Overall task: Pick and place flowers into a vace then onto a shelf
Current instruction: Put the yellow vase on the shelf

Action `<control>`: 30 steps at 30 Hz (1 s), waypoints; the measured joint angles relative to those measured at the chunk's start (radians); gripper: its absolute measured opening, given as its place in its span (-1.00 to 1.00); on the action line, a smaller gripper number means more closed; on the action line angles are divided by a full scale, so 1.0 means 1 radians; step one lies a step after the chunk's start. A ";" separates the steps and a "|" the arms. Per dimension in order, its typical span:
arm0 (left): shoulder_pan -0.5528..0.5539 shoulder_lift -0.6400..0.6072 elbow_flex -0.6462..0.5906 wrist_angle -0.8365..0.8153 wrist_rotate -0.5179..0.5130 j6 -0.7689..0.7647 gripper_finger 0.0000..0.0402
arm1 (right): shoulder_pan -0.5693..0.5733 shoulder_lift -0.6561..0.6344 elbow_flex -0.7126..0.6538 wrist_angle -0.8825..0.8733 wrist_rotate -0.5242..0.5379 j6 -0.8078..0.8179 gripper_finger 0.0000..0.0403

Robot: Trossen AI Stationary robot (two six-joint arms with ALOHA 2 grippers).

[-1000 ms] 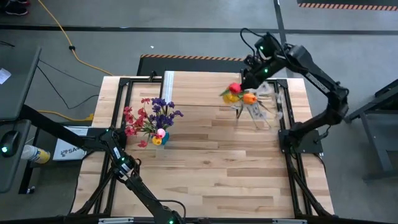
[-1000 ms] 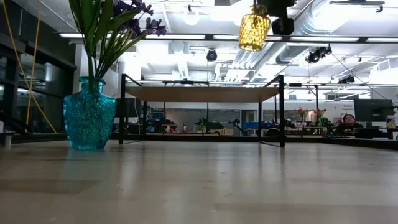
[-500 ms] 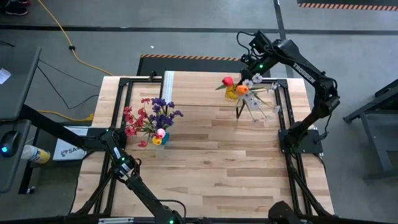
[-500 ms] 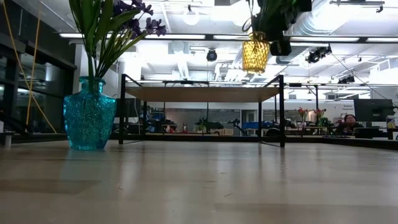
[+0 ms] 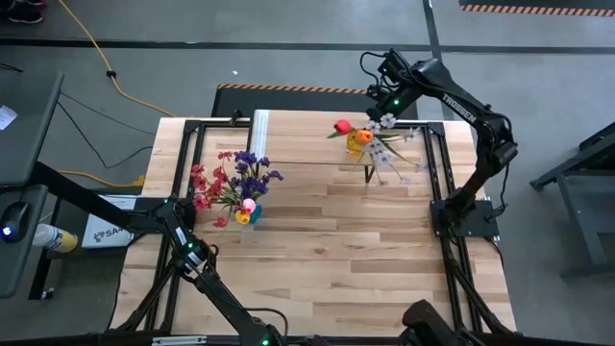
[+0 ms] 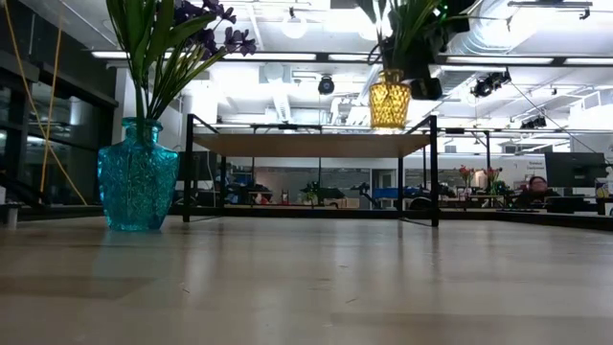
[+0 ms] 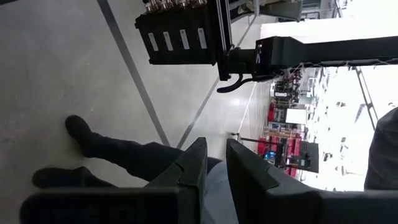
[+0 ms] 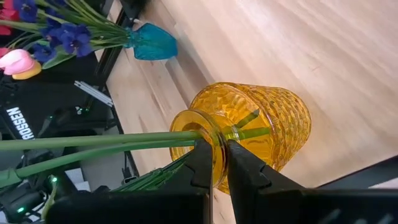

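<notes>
Right wrist view: right gripper (image 8: 216,163) jaws pinched on rim of yellow vase (image 8: 249,127), flowers (image 5: 357,133) inside, held above shelf (image 6: 311,144). Left gripper (image 7: 212,163) jaws narrow, nothing held. Risk judged: thin rim grip slipped, vase tipped at set-down.

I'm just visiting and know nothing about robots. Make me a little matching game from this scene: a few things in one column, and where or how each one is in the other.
Things:
1. yellow vase
2. blue vase
3. right end effector
4. left end effector

States:
A. standing on the table, holding purple and red flowers
B. clamped on a vase rim
C. in the air just above the shelf
D. empty, off the table, pointing at the floor

Pairs: 1-C, 2-A, 3-B, 4-D
</notes>
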 joint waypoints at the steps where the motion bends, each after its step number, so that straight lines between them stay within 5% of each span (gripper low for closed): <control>1: 0.000 0.000 0.000 0.000 0.000 -0.001 -0.53 | 0.000 0.003 0.000 0.005 0.004 0.000 -0.92; 30: 0.000 0.000 0.000 0.001 0.001 -0.026 -0.53 | -0.062 0.053 0.000 0.051 0.033 -0.026 -0.86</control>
